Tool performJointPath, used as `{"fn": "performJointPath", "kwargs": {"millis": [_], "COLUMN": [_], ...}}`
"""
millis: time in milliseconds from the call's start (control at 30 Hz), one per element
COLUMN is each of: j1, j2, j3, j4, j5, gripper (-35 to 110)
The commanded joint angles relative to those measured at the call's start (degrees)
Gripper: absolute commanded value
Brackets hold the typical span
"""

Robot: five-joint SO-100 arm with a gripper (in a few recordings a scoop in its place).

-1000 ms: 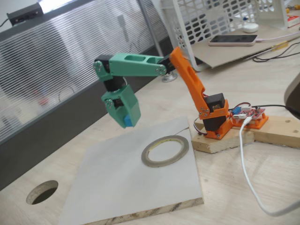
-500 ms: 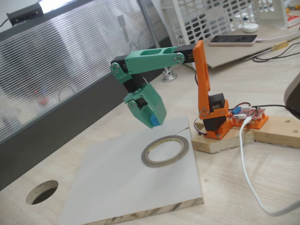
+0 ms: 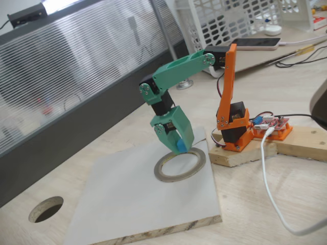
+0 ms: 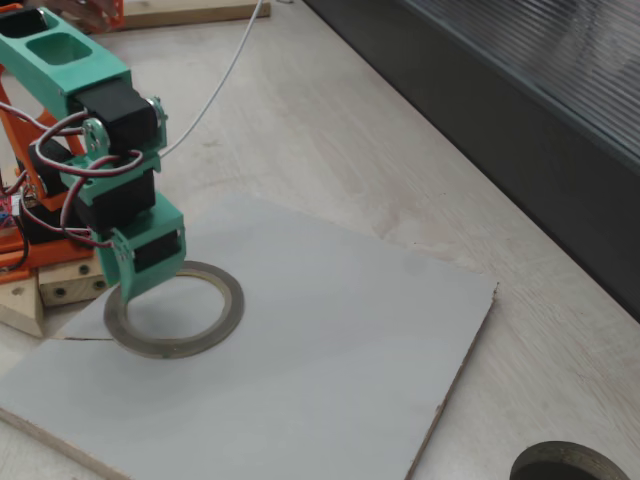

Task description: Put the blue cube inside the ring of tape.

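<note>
My green gripper (image 3: pixel 179 145) is shut on the blue cube (image 3: pixel 181 147), a tiny sky-blue block between the fingertips. It hangs just over the far rim of the ring of tape (image 3: pixel 180 164), a flat grey-brown roll with a yellowish inner rim lying on the pale board (image 3: pixel 138 199). In the other fixed view the gripper (image 4: pixel 140 285) hovers over the left part of the ring of tape (image 4: pixel 222 318), and the green housing hides the cube.
The arm's orange base (image 3: pixel 235 130) and a red circuit board (image 3: pixel 273 125) stand on a wooden block right of the ring. A white cable (image 3: pixel 271 189) trails across the table. A round hole (image 3: pixel 46 208) is cut in the tabletop at front left.
The arm has swung right and down with the cube, from high over the board's left part to just above the ring's far rim.
</note>
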Motion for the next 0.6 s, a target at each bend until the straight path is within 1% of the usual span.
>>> {"fn": "performJointPath", "kwargs": {"millis": [0, 100, 300, 567], "j1": [-0.26, -1.67, -10.37, -10.37], "j2": [3.16, 3.87, 3.96, 3.96], "j3": [3.16, 4.83, 6.24, 5.98], "j4": [-5.62, -10.02, -13.71, -13.8], "j5": [0.35, 0.35, 0.44, 0.44], "gripper": [3, 3, 3, 3]}}
